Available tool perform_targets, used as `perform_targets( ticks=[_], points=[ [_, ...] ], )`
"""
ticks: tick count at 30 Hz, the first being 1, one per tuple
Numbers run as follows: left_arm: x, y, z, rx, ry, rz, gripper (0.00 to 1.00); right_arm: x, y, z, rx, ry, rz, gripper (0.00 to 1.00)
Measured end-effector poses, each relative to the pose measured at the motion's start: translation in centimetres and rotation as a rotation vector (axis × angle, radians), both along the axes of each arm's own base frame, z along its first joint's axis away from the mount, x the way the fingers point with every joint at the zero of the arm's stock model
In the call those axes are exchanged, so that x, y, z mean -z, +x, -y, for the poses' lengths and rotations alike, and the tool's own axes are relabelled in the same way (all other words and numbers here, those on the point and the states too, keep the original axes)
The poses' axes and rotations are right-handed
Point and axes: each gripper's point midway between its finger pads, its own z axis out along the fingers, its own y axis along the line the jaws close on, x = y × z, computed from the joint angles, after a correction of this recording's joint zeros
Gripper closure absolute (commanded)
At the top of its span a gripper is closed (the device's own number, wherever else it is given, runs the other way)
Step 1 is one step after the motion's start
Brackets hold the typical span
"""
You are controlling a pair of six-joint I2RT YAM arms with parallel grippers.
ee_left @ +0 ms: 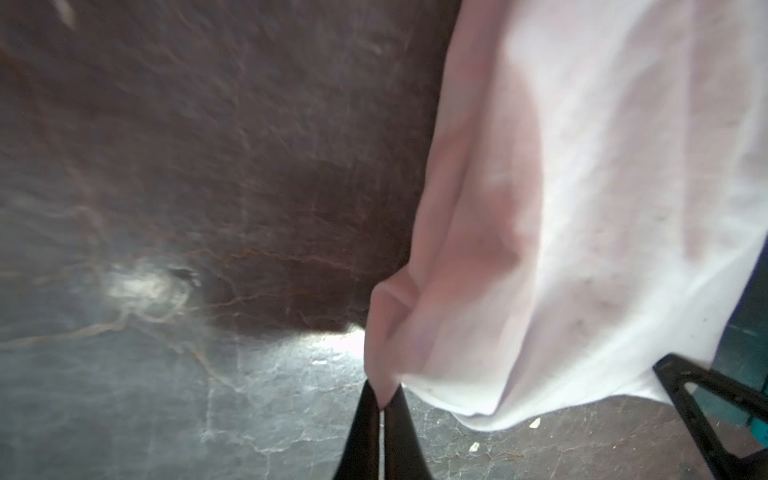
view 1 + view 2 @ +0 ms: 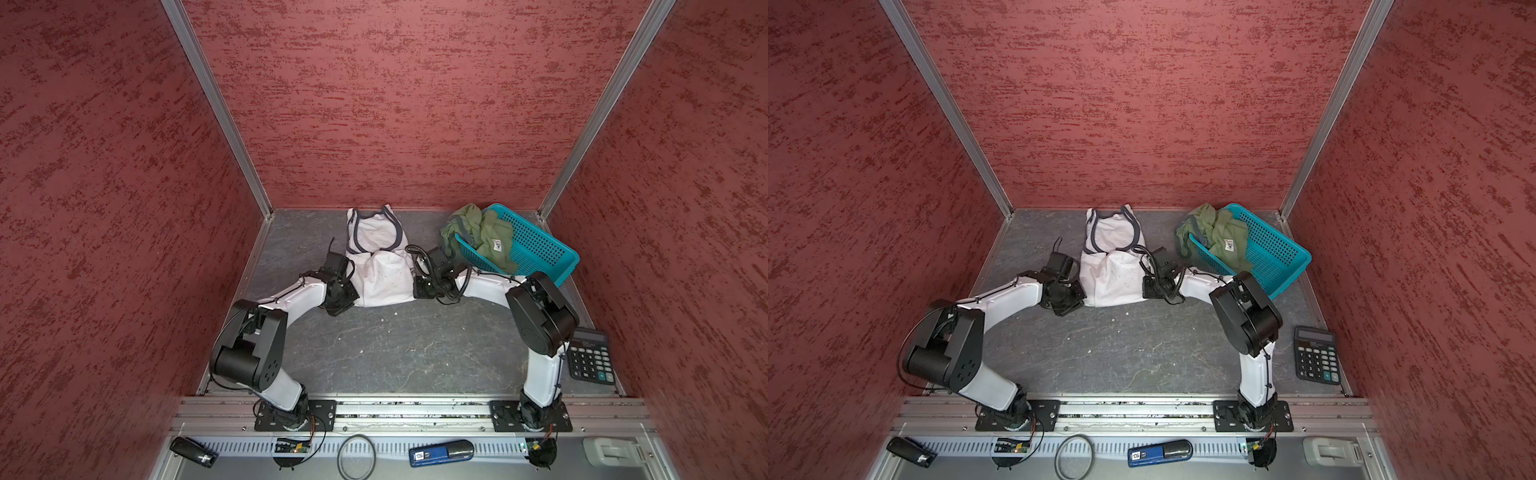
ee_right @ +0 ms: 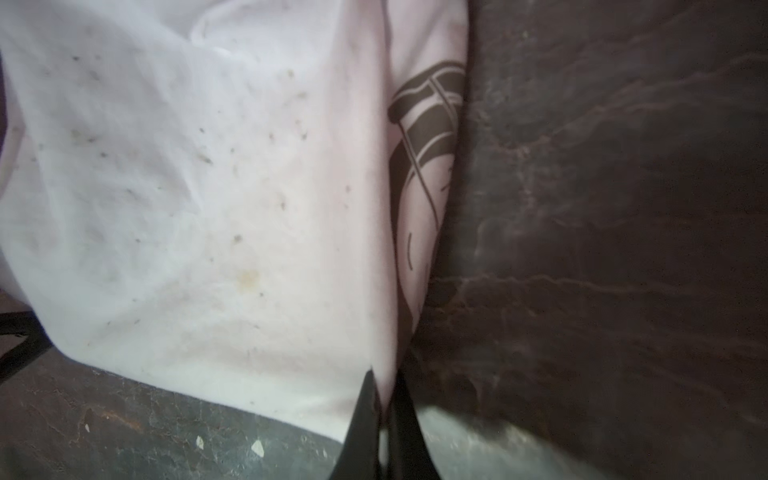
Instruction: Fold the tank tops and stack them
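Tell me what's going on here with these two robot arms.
Two arms are working on the white tank top, which lies on the table. The left gripper and the right gripper are each shut on one side edge of it, near the hem. The olive tank top lies crumpled over the edge of the teal basket, not folded yet.

Both arms are reached forward, elbows bent inward; the left gripper (image 1: 380, 405) and right gripper (image 3: 384, 399) are held low, jaws clamped on the white tank top (image 1: 582, 208).
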Motion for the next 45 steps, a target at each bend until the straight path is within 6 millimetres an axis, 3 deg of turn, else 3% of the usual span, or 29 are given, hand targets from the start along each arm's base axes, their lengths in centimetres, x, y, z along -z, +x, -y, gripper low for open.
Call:
perform_targets(
  ticks=[4,7,8,10,13,14,16,19,22,25,27,30,33,38,45],
  points=[
    [-3.8,-0.3,-0.8,0.004,0.018,0.102,1.0,-1.5,-1.5,1.1,0.012,0.013,0.023,0.96],
    [-5.0,-1.3,-0.5,0.022,0.003,0.141,0.97,-1.7,-3.0,1.4,0.014,0.031,0.019,0.96],
    [-4.8,-1.9,-0.4,0.032,0.0,0.137,0.94,-1.5,-3.6,1.4,0.012,0.035,0.012,0.93],
    [-3.8,-3.5,0.0,0.059,-0.005,0.108,0.84,-0.5,-5.3,1.5,0.01,0.035,-0.02,0.79],
    [-2.0,-5.9,0.9,0.108,-0.01,0.043,0.61,1.2,-7.8,1.9,0.008,0.016,-0.078,0.59],
    [-1.6,-6.4,1.2,0.127,-0.011,0.028,0.55,0.8,-8.1,1.7,0.008,0.031,-0.068,0.55],
    [-1.2,-7.5,1.7,0.148,-0.016,-0.004,0.48,0.0,-8.5,1.9,0.015,0.035,-0.056,0.51],
    [-1.6,-7.3,0.8,0.136,-0.004,-0.013,0.36,-1.2,-8.2,2.8,0.038,0.012,-0.018,0.51],
    [-3.5,-4.8,-1.1,0.066,-0.011,0.026,0.33,-2.6,-7.0,3.3,0.051,-0.004,0.031,0.51],
    [-6.0,-0.2,-2.3,0.036,-0.003,0.098,0.32,-4.3,-4.3,2.7,0.049,-0.005,0.088,0.5],
    [-6.9,3.3,-1.8,0.059,0.002,0.139,0.32,-5.4,-1.9,1.9,0.041,-0.002,0.132,0.49],
    [-6.2,7.0,-0.8,0.101,0.002,0.146,0.32,-5.8,1.3,0.6,0.024,-0.007,0.173,0.47],
    [-4.4,9.0,-0.4,0.125,0.02,0.112,0.32,-5.0,3.4,-0.4,-0.001,-0.028,0.184,0.46],
    [-1.7,10.7,0.0,0.148,0.034,0.063,0.36,-2.5,5.0,-1.2,-0.03,-0.076,0.16,0.45],
    [-0.4,11.6,0.9,0.171,0.007,0.047,0.47,-1.3,7.0,-1.9,-0.039,-0.113,0.156,0.45]
  ],
)
